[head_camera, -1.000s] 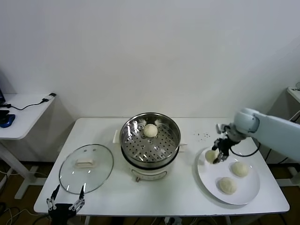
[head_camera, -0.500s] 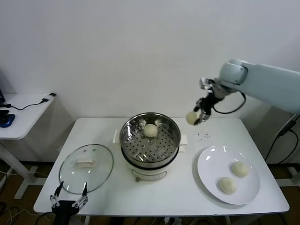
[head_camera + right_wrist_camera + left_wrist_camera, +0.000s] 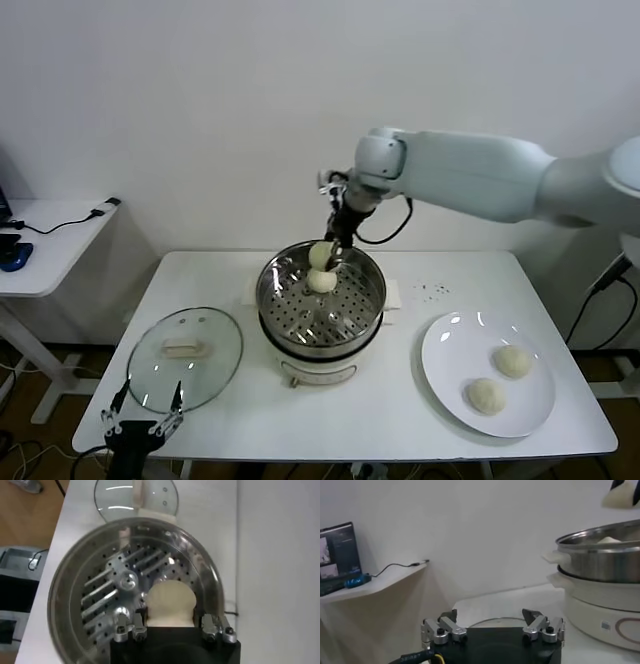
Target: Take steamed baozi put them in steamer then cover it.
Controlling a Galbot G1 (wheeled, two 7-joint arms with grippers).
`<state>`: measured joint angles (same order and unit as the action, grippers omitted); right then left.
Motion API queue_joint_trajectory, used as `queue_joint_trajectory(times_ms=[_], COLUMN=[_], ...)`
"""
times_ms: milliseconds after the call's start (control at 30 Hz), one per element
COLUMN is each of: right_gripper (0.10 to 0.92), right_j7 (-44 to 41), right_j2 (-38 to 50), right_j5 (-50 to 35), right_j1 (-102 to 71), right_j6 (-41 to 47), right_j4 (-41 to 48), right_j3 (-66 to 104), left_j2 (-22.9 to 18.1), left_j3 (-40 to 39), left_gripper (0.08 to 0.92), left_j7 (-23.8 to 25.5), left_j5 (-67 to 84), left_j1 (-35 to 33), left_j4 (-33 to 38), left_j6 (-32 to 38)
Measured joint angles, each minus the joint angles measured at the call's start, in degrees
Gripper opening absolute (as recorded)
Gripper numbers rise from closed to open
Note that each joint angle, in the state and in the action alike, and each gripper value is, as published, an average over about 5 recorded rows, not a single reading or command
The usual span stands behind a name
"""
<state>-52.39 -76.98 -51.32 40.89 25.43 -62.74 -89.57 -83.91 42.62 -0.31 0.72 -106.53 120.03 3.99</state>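
Note:
My right gripper (image 3: pixel 324 257) is shut on a cream-white baozi (image 3: pixel 321 254) and hangs over the far side of the steamer (image 3: pixel 300 318). It is just above a second baozi (image 3: pixel 321 281) that lies on the perforated tray. In the right wrist view the held baozi (image 3: pixel 170 601) sits between the fingers above the tray (image 3: pixel 115 582). Two more baozi (image 3: pixel 513 361) (image 3: pixel 486 395) lie on the white plate (image 3: pixel 450 350). The glass cover (image 3: pixel 185 358) lies flat on the table left of the steamer. My left gripper (image 3: pixel 140 424) waits open at the table's front left corner, near the cover's edge.
A low side table (image 3: pixel 50 245) with a cable and a blue item stands off to the left. Small dark specks (image 3: pixel 432 290) lie on the tabletop between steamer and plate. The left wrist view shows the steamer's side (image 3: pixel 600 560) and white base.
My right gripper lifted a baozi off the plate and carried it up and leftward to over the steamer. Two buns are left on the plate. The left gripper barely moved.

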Motion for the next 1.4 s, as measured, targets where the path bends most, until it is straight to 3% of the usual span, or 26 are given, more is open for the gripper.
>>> queue_joint_trajectory(times_ms=[400,500,667,833,1100,1400], right_gripper=[0.597,0.638,0.772,0.820,0.823,0.823], right_j7=[1.09,1.39,1.65,1.66,0.49,-3.57], right_j2=[-6.01,-6.71,-6.97,-6.32,-1.54,12.04], right_j5=[0.18,0.28,0.42,0.83,1.84,5.93], right_j1=[-6.49,-7.31,-7.70,-7.33,-3.57,4.69], right_j6=[0.59,0.79,0.96,0.99,0.16,-3.13], right_j4=[4.71,5.44,5.69,5.05,1.10,-8.87], right_j3=[0.38,0.41,0.57,1.09,1.85,-0.07], left_j2=[-0.17,-0.17,-0.17,-0.16,-0.24,-0.40], left_j3=[0.19,0.25,0.27,0.13,-0.24,-0.27], left_gripper=[0.823,0.823,0.823,0.823,0.823,0.823], left_j7=[-0.05,-0.06,-0.07,-0.13,-0.16,-0.17], left_j5=[0.39,0.48,0.55,0.72,0.94,0.78], left_j1=[0.43,0.56,0.68,0.59,0.61,1.44], left_j4=[-0.40,-0.57,-0.57,-0.46,-0.36,-0.93], left_j6=[-0.13,-0.12,-0.15,-0.28,-0.58,-1.17])
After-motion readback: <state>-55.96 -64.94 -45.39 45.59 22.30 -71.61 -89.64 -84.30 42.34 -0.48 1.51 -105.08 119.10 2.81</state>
